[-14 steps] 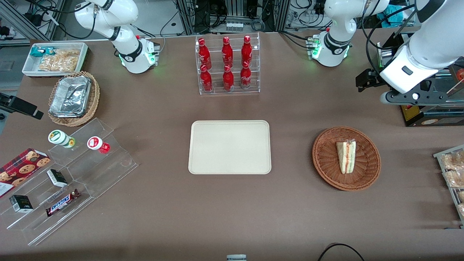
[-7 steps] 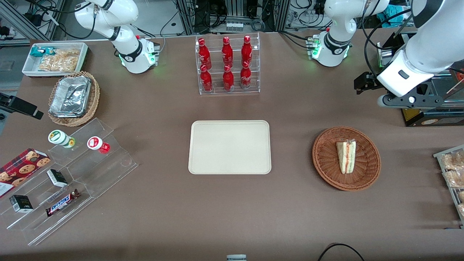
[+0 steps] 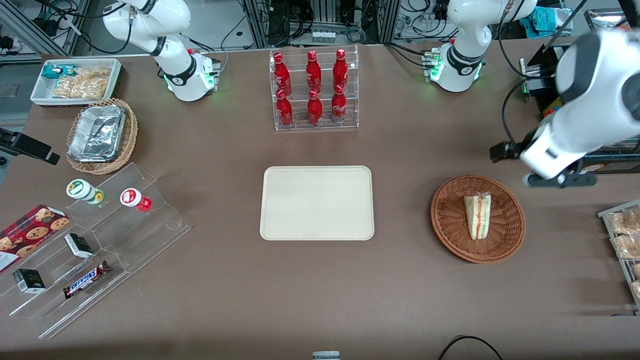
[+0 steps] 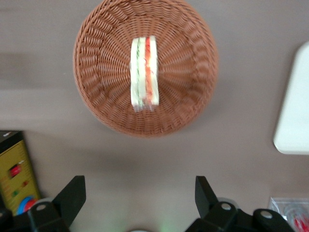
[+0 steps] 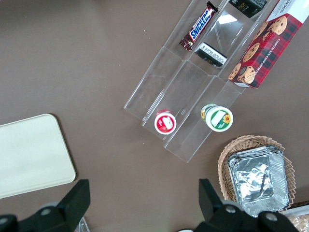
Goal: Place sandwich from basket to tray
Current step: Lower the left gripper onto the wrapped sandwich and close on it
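Note:
The sandwich (image 3: 477, 216) (image 4: 144, 72), a wrapped wedge with red and green filling stripes, lies in the middle of the round reddish-brown wicker basket (image 3: 446, 220) (image 4: 190, 96). The cream tray (image 3: 317, 202) (image 4: 295, 121) lies flat beside the basket, toward the parked arm's end, with nothing on it. My gripper (image 3: 560, 180) (image 4: 139, 192) hangs above the table just off the basket's rim, a little farther from the front camera than the basket and toward the working arm's end. Its fingers are spread wide and hold nothing.
A clear rack of red bottles (image 3: 315, 90) stands farther back than the tray. A yellow box (image 4: 13, 176) sits close to my gripper. A wire rack of bagged snacks (image 3: 624, 240) lies at the working arm's end. A stepped acrylic shelf (image 3: 95, 250) stands toward the parked arm's end.
My arm has swung nearer to the front camera and lower, bringing the gripper close to the basket's rim. Sandwich, basket and tray have not moved.

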`<act>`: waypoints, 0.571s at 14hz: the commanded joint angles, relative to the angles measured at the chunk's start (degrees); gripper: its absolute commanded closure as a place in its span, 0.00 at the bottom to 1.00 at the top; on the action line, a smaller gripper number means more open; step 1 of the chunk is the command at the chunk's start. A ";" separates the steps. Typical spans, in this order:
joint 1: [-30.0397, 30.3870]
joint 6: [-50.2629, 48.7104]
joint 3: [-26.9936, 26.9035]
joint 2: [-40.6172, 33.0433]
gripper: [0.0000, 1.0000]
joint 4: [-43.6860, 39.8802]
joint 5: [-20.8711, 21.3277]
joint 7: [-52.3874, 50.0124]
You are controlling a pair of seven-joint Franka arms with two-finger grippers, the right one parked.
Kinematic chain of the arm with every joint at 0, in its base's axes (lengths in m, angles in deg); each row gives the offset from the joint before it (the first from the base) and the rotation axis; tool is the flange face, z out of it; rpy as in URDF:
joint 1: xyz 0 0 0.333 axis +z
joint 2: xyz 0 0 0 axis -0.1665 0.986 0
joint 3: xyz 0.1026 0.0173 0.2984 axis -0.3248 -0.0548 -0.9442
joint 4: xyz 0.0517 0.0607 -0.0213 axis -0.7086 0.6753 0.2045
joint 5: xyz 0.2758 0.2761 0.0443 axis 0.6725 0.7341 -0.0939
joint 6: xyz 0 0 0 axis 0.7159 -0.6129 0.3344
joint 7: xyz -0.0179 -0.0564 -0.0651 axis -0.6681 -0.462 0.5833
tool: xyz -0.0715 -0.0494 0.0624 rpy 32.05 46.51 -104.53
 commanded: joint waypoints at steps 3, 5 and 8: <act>0.11 24.34 -2.15 7.03 0.00 12.23 -0.44 -13.89; 0.20 27.89 -2.15 10.03 0.00 11.89 -0.96 -17.68; -0.06 29.74 -2.15 12.49 0.00 11.98 -0.35 -17.62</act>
